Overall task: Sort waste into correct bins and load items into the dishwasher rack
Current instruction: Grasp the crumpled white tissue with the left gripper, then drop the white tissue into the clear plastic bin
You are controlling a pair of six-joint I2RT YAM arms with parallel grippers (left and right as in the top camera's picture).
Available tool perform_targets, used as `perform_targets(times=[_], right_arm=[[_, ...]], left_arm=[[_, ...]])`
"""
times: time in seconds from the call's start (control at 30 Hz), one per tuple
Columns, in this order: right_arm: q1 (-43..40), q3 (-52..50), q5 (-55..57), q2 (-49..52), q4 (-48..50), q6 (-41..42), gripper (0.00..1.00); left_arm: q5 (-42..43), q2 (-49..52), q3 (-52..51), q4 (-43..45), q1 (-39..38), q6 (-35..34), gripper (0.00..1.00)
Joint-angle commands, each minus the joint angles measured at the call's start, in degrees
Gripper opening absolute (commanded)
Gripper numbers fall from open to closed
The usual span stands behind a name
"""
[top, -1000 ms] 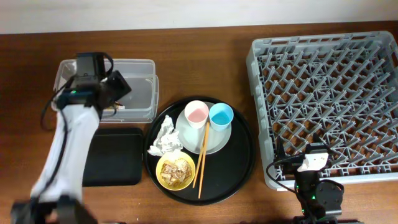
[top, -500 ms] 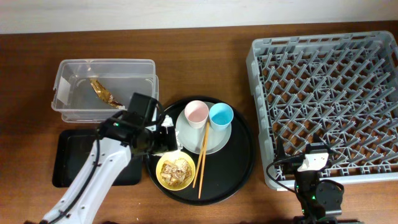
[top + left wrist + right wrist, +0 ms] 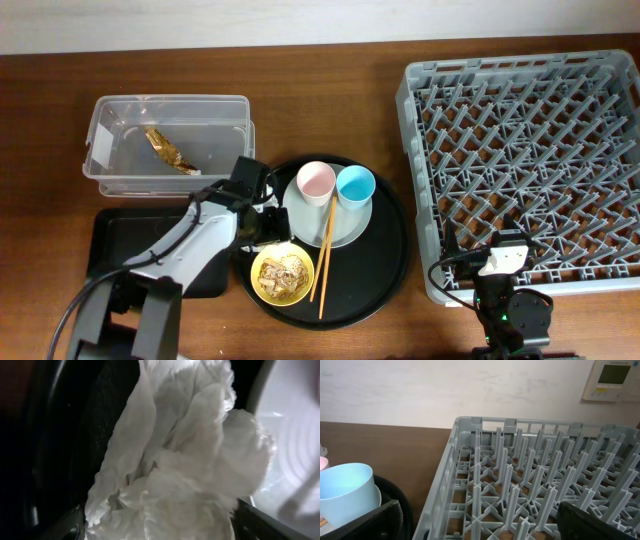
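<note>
Crumpled white paper napkin (image 3: 170, 460) sits inside the released, wide-spread left claw (image 3: 157, 527). Right claw (image 3: 479, 522) is released too.

No legible text, brand, number or sign is found in any view. 3 possible carriers are noted.

1. A white label (image 3: 98, 150) sits on the left end wall of the clear plastic box (image 3: 170, 104). In the overhead view it reads as a blank white patch, and any print is too small to resolve.
2. The brown-gold wrapper (image 3: 167, 150) lies inside that box. No lettering can be made out on it.
3. A pale wall panel (image 3: 614, 380) at the upper right of the right wrist view bears a greenish display (image 3: 615, 373) and what may be a line of small print beneath. The characters are blurred and unreadable.
</note>
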Motion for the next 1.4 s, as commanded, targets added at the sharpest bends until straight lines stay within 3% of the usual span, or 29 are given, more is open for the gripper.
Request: perform_targets(times=[0.0, 0.27, 0.37, 0.5, 0.9, 1.0, 1.17, 1.37], right_arm=[[-0.4, -0.3, 0.1, -0.3, -0.3, 0.1, 0.99], [-0.4, -0.3, 0.1, -0.3, -0.3, 0.1, 0.99], [-0.4, -0.3, 0.1, -0.3, -0.3, 0.1, 0.99], [-0.4, -0.3, 0.1, -0.3, -0.3, 0.1, 0.99], [-0.4, -0.3, 0.1, -0.3, -0.3, 0.1, 0.99], [-0.4, -0.3, 0.1, -0.3, -0.3, 0.1, 0.99], [-0.4, -0.3, 0.1, -0.3, -0.3, 0.1, 0.99], [-0.4, -0.3, 0.1, -0.3, -0.3, 0.1, 0.99]], left_arm=[[-0.7, 0.5, -0.5, 0.7, -0.3, 0.3, 0.8], [-0.4, 0.5, -0.5, 1.0, -0.3, 0.3, 0.45], [-0.4, 0.4, 0.0, 0.9, -0.3, 0.5, 0.19], [-0.4, -2.6, 2.3, -1.0, -0.2, 1.2, 0.0], [-0.7, -22.0, 4.2, -4.5, -0.2, 1.2, 0.0], [-8.4, -23.8, 6.6, -4.5, 0.7, 1.2, 0.0], [-9.5, -24.5, 17.9, -1.5, 9.0, 1.2, 0.0], [-11.0, -17.6, 18.2, 7.4, 17.4, 1.2, 0.0]])
